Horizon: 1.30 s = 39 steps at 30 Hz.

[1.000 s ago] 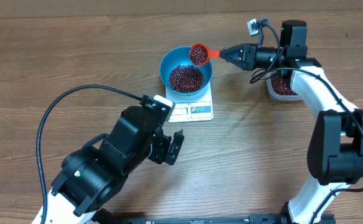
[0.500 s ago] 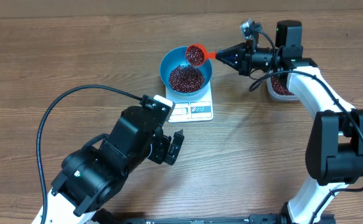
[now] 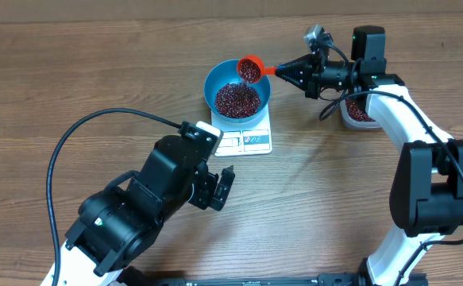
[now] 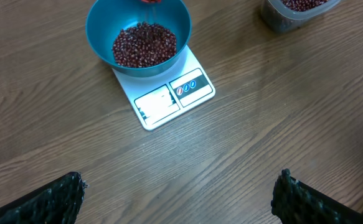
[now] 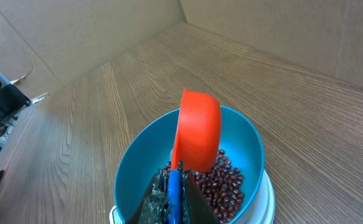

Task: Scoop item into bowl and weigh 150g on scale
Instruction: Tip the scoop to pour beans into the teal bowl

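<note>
The blue bowl [image 3: 211, 86] stands on the white scale [image 3: 247, 141] and holds a heap of maroon beans [image 3: 237, 98]. My right gripper [image 3: 283, 71] is shut on the blue handle of an orange-red scoop [image 3: 250, 69], which hangs tilted over the bowl's far rim with beans in it. In the right wrist view the scoop [image 5: 200, 130] shows its back above the bowl [image 5: 134, 165] and beans [image 5: 225, 183]. My left gripper [image 3: 221, 189] hangs open over bare table nearer than the scale [image 4: 169, 102], holding nothing.
A clear container of beans [image 3: 360, 113] sits at the right, partly under my right arm; it also shows as the container [image 4: 293, 15] in the left wrist view. A black cable [image 3: 80, 131] loops over the table at left.
My right wrist has rolled, tipping the scoop further over the bowl and shifting it slightly left. The left arm has not moved.
</note>
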Available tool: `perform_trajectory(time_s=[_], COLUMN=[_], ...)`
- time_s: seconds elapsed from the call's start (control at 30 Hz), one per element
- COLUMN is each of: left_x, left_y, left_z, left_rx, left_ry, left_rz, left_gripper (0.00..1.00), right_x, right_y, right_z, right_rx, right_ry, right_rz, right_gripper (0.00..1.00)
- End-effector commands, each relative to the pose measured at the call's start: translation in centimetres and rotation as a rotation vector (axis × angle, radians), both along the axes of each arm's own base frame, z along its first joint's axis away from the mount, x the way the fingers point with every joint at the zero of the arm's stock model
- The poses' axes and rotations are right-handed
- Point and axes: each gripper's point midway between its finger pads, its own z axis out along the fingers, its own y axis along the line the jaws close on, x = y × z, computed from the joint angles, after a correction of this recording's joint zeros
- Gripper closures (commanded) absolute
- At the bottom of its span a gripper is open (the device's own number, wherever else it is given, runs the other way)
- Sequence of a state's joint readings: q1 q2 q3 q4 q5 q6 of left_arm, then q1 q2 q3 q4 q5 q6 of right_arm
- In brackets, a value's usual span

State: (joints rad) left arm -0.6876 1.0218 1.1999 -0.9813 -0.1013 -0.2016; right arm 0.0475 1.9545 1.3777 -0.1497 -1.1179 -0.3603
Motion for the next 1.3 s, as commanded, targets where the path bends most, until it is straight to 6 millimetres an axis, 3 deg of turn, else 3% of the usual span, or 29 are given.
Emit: perform_trajectory(time_s=[0.0, 1.27], left_x=[0.02, 0.02], left_y=[-0.02, -0.02], left_z=[-0.24, -0.24], left_rx=[0.021, 0.021], left_ry=[-0.002, -0.002], left_rz=[-0.010, -0.010], left_gripper=[0.01, 0.01], right_x=[-0.10, -0.11], right_y=[0.25, 0.26], right_z=[0.02, 0.02], right_rx=[-0.002, -0.083], right_ry=[-0.019, -0.285], right_rz=[0.011, 0.087], right_gripper=[0.96, 0.96])
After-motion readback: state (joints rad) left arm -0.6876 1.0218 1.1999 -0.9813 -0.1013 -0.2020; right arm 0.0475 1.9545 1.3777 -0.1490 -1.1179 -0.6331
